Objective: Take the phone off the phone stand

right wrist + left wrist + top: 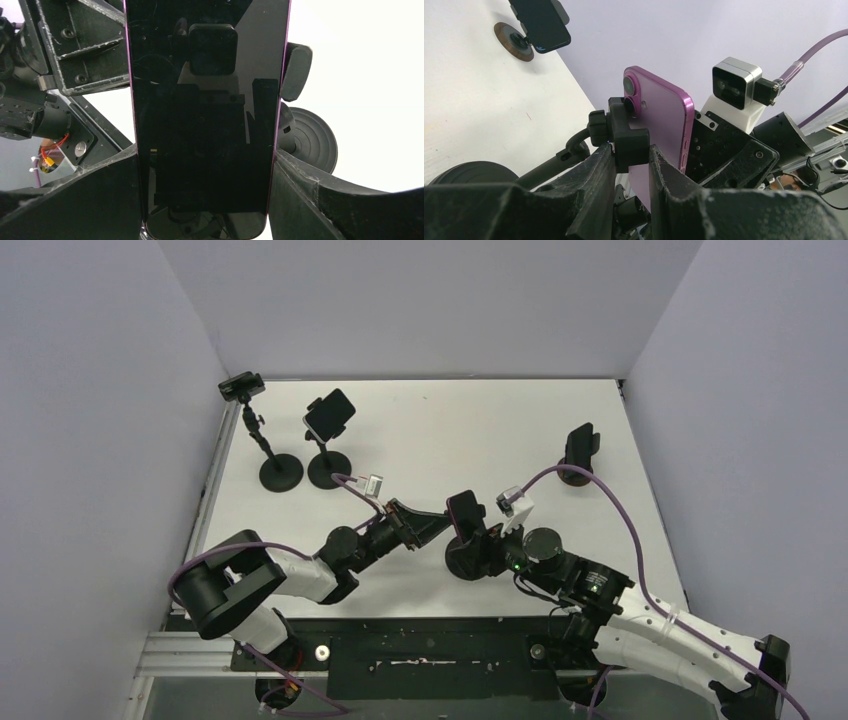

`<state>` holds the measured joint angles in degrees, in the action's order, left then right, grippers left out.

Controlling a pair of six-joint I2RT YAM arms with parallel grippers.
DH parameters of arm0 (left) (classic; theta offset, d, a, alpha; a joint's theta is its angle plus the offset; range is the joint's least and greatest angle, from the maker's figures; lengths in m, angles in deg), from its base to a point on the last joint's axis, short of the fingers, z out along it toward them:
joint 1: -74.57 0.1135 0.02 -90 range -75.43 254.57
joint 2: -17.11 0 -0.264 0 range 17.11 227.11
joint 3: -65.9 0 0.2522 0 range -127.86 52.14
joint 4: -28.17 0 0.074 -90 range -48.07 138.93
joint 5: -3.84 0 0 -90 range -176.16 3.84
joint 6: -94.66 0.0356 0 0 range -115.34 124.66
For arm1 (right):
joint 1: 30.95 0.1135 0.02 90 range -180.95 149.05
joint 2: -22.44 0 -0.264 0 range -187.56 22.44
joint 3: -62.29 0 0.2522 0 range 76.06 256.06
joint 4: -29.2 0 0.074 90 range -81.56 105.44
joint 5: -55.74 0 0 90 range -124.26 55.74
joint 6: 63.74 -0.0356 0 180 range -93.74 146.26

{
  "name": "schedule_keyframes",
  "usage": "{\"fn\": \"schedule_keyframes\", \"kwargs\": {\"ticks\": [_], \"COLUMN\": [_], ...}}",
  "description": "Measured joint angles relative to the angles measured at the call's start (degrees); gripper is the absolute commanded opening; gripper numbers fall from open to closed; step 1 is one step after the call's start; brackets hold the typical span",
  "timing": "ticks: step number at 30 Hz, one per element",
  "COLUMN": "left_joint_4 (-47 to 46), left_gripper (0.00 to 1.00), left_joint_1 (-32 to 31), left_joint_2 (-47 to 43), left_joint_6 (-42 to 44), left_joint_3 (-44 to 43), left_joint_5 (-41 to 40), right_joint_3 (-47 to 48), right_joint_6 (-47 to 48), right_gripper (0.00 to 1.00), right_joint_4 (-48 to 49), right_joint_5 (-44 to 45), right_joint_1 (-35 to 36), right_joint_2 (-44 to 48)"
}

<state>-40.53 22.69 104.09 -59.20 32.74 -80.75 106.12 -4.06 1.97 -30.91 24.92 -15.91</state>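
A purple phone (pixel 661 112) stands upright in the clamp of a black phone stand (pixel 465 558) at the table's middle front. Its dark screen (pixel 205 115) fills the right wrist view. My left gripper (pixel 631 150) is shut on the stand's black clamp block (pixel 630 140) behind the phone. My right gripper (pixel 205 155) is shut on the phone, one finger (pixel 112 185) against each long edge near its lower end. In the top view the left gripper (pixel 435 525) reaches the stand from the left and the right gripper (pixel 492 535) from the right.
Two more stands are at the back left, one with a phone (pixel 329 415) and one (pixel 243 388) beside the left wall. Another stand with a phone (pixel 579 450) is at the right. The stand's round base (pixel 310 140) sits below my right fingers.
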Motion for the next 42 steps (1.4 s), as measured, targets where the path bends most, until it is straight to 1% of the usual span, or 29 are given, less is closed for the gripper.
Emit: {"fn": "schedule_keyframes", "kwargs": {"ticks": [1, 3, 8, 13, 17, 18, 19, 23, 27, 28, 32, 34, 36, 42], "left_joint_4": [0.1, 0.5, 2.7, 6.5, 11.1, 12.0, 13.7, 23.6, 38.0, 43.3, 55.7, 59.6, 61.9, 65.1], "left_gripper": [0.16, 0.27, 0.47, 0.65, 0.80, 0.86, 0.96, 0.98, 0.97, 0.97, 0.97, 0.96, 0.94, 0.89], "left_joint_1": [0.0, 0.1, 0.1, 0.1, 0.1, 0.1, 0.1, 0.2, 0.5, 0.5, 0.8, 1.0, 1.1, 1.1], "left_joint_2": [0.0, 0.0, 0.0, -0.6, -4.2, -5.6, -7.7, -20.1, -35.4, -40.4, -51.8, -54.7, -55.3, -49.5], "left_joint_6": [0.1, 0.3, 1.5, 2.3, 3.0, 3.3, 3.5, 4.8, 7.0, 7.9, 11.5, 13.6, 15.5, 18.6], "left_joint_3": [-0.1, -0.4, -1.3, -1.4, -1.4, -1.2, -1.0, 0.9, 1.1, 1.0, -0.9, -3.0, -5.8, -14.3], "left_joint_5": [0.1, 0.5, 1.0, 0.9, 0.2, -0.2, -0.8, -4.8, -11.4, -14.1, -21.3, -23.6, -24.5, -22.8], "right_joint_3": [0.0, 0.1, 3.1, 7.0, 10.0, 10.8, 11.6, 15.5, 19.5, 20.4, 23.5, 24.5, 25.3, 26.0], "right_joint_6": [0.0, 0.0, 0.4, 1.4, 2.4, 2.8, 3.3, 5.8, 9.0, 9.9, 12.9, 14.2, 15.2, 17.2], "right_gripper": [0.00, 0.00, 0.00, 0.00, 0.00, 0.00, 0.00, 0.00, 0.00, 0.00, 0.00, 0.00, 0.00, 0.00], "right_joint_4": [0.1, 0.4, 0.8, 1.0, 1.0, 0.9, 0.6, -0.3, -0.6, -0.6, -0.5, -0.3, 0.0, 1.4], "right_joint_5": [-0.4, -1.3, -4.8, -6.6, -7.3, -7.3, -7.3, -7.2, -6.8, -6.5, -5.5, -4.9, -4.0, -1.6], "right_joint_1": [0.0, -0.1, -0.1, 0.1, 0.1, 0.1, 0.1, 0.3, 0.9, 1.1, 1.8, 2.3, 2.8, 3.9], "right_joint_2": [0.0, 0.0, -1.7, -3.2, -4.0, -4.3, -4.7, -7.0, -10.9, -12.1, -16.7, -18.7, -20.6, -24.0]}}
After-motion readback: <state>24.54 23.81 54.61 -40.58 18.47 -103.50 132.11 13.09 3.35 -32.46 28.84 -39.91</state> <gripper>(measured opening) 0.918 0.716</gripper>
